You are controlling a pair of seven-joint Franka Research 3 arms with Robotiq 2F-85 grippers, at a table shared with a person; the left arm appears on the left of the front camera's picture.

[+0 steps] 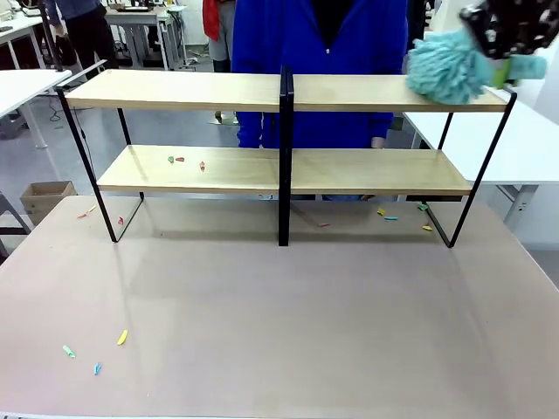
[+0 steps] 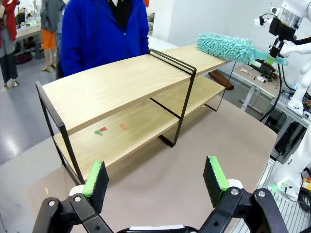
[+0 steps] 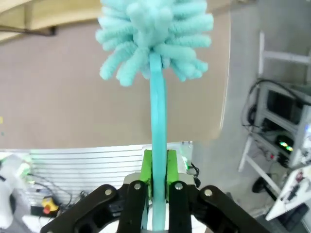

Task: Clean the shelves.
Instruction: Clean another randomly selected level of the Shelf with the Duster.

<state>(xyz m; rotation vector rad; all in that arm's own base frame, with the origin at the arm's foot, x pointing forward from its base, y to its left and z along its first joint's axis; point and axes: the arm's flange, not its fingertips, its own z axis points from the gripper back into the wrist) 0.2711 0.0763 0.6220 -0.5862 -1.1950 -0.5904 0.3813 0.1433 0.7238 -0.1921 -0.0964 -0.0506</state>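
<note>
The right hand (image 3: 156, 167) was clamped on a fluffy teal microfibre duster (image 1: 444, 70), whose head was at the top board's right end on the light-wood, black-framed two-tier shelves (image 1: 175, 90). The left hand (image 2: 154, 177) gaped apart, empty.

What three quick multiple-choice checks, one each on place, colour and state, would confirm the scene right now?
1. Where is the head of the duster? A at the top board's right end; B on the lower board; C on the table.
2. Duster colour? A yellow; B teal; C red.
3. Left gripper? A open, empty; B shut on a cloth; C shut on the duster.
Answers: 1A, the front view shows it there; 2B, fluffy teal strands; 3A, its green pads stand wide apart.
</note>
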